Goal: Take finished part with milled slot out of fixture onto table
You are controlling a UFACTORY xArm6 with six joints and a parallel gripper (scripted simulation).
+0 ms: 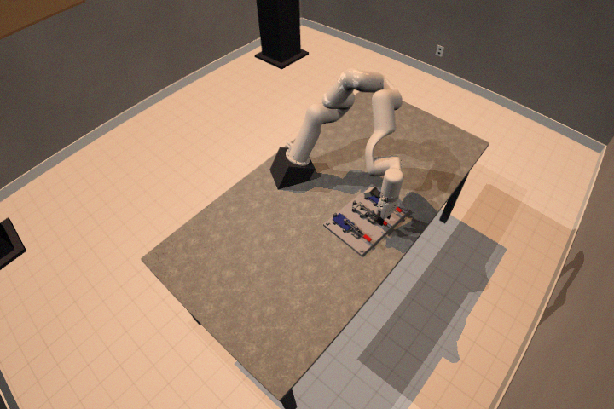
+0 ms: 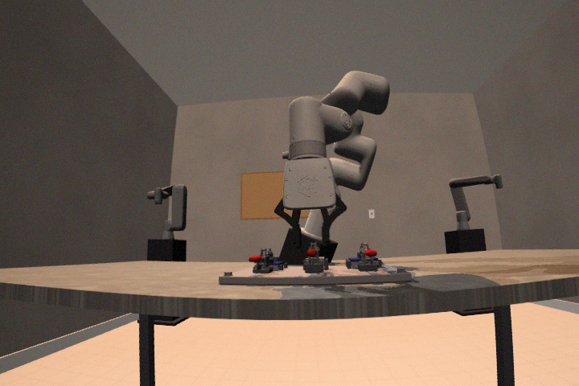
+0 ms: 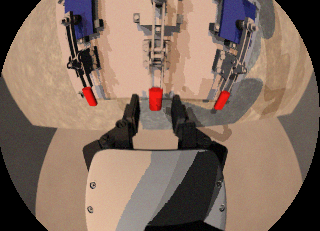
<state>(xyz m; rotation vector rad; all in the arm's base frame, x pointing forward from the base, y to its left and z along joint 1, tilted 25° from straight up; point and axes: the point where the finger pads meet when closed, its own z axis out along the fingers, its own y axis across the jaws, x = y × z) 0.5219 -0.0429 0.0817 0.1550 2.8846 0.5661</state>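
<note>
The fixture plate (image 1: pixel 361 244) (image 2: pixel 299 278) (image 3: pixel 120 31) lies near the table's right edge with three nests in a row. Two blue blanks (image 3: pixel 82 1) (image 3: pixel 235 18) (image 1: pixel 338 219) (image 1: pixel 373 198) sit in the outer nests under their clamps, whose red handles (image 3: pixel 88 97) (image 3: pixel 222 101) lie low. The middle nest (image 3: pixel 158 11) holds the pale finished part, hard to make out under its clamp. My gripper (image 3: pixel 155 102) (image 2: pixel 311 248) (image 1: pixel 384 219) points straight down, half open, with its fingertips either side of the middle clamp's red handle (image 3: pixel 155 98) (image 2: pixel 311 252) and gaps on both sides.
The table (image 1: pixel 245 250) ends close behind the plate on the right. My arm's black base (image 1: pixel 291 169) stands at the far edge. Two other arms (image 2: pixel 174 209) (image 2: pixel 463 200) on black blocks stand far off in the room.
</note>
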